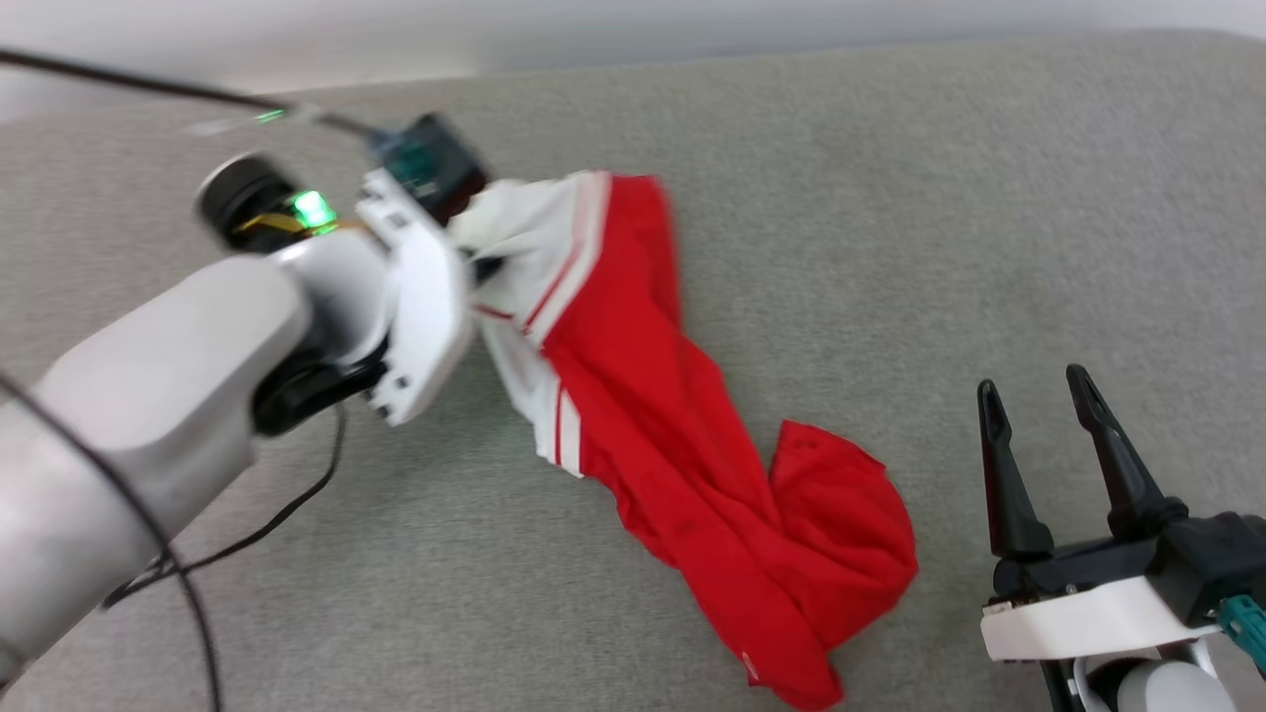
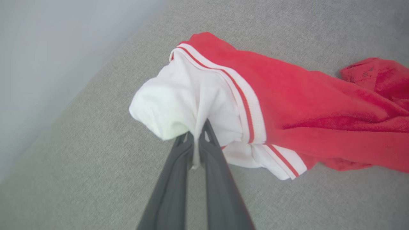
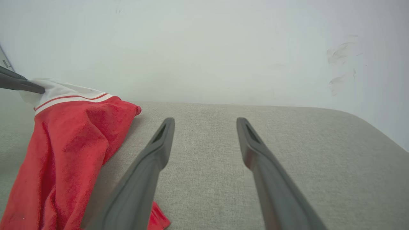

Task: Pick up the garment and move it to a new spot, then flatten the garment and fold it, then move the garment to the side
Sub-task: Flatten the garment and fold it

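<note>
The garment (image 1: pixel 682 435) is a red jersey with white, red-striped sleeves, bunched in a long diagonal heap on the grey cushion. Its white sleeve end is lifted at the upper left, while the red tail trails to the lower right. My left gripper (image 2: pixel 198 135) is shut on the white sleeve fabric (image 2: pixel 179 105); in the head view its dark fingertips show against the white fabric. To the right of the garment's red tail, my right gripper (image 1: pixel 1034 396) stands open with nothing in it. The right wrist view has the garment (image 3: pixel 67 150) at its left and the open gripper (image 3: pixel 204 123) over bare cushion.
The grey fabric cushion (image 1: pixel 890 198) spreads under everything, with a pale wall (image 3: pixel 204 48) behind its far edge. Black cables (image 1: pixel 247 534) hang beside my left forearm.
</note>
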{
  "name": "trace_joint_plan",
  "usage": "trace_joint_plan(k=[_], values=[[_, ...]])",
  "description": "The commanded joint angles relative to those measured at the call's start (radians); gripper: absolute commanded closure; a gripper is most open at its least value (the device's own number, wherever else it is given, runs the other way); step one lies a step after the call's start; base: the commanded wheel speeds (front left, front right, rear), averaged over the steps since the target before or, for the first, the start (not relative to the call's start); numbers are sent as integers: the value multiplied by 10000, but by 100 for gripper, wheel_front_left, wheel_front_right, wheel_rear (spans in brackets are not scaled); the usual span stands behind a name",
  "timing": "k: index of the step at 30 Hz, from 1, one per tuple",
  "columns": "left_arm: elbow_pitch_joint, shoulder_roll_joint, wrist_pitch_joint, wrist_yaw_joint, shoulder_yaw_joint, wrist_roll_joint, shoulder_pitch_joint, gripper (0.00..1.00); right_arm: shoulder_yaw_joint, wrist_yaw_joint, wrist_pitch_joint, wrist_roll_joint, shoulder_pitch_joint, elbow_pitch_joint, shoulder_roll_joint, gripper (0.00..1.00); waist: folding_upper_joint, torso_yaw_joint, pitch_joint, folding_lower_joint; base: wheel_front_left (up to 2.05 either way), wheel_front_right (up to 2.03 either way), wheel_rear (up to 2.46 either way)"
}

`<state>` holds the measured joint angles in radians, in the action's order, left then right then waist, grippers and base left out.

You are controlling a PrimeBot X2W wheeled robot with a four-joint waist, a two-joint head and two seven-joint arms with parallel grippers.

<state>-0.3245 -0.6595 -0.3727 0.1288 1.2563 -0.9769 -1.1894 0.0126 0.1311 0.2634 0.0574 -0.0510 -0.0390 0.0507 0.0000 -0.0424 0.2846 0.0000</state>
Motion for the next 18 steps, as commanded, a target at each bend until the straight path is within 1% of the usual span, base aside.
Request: trace_joint_plan(k=[1, 5, 10, 13, 18], values=[[47, -277, 258, -75, -113, -203, 404, 100, -30, -7, 20, -77, 119, -10, -11, 0, 0, 326, -305, 0, 0, 0, 0], [66, -1089, 806, -417, -244, -575, 1352, 100, -75, -7, 20, -151, 265, 0, -12, 0, 0, 606, -455, 0, 0, 0, 0], [-169, -1683, 1295, -883, -202, -1214, 2886, 100, -19, -7, 20, -177, 274, 34, -11, 0, 0, 725, -472, 0, 0, 0, 0], [-408, -1725, 1512, -1025, -147, -1626, 3837, 100, 20, -7, 20, -210, 268, 70, -11, 0, 0, 707, -450, 0, 0, 0, 0], [-901, -1357, 1677, -1008, -11, -2064, 4941, 100, -39, -7, 20, -224, 331, 173, -11, 0, 0, 699, -505, 0, 0, 0, 0]])
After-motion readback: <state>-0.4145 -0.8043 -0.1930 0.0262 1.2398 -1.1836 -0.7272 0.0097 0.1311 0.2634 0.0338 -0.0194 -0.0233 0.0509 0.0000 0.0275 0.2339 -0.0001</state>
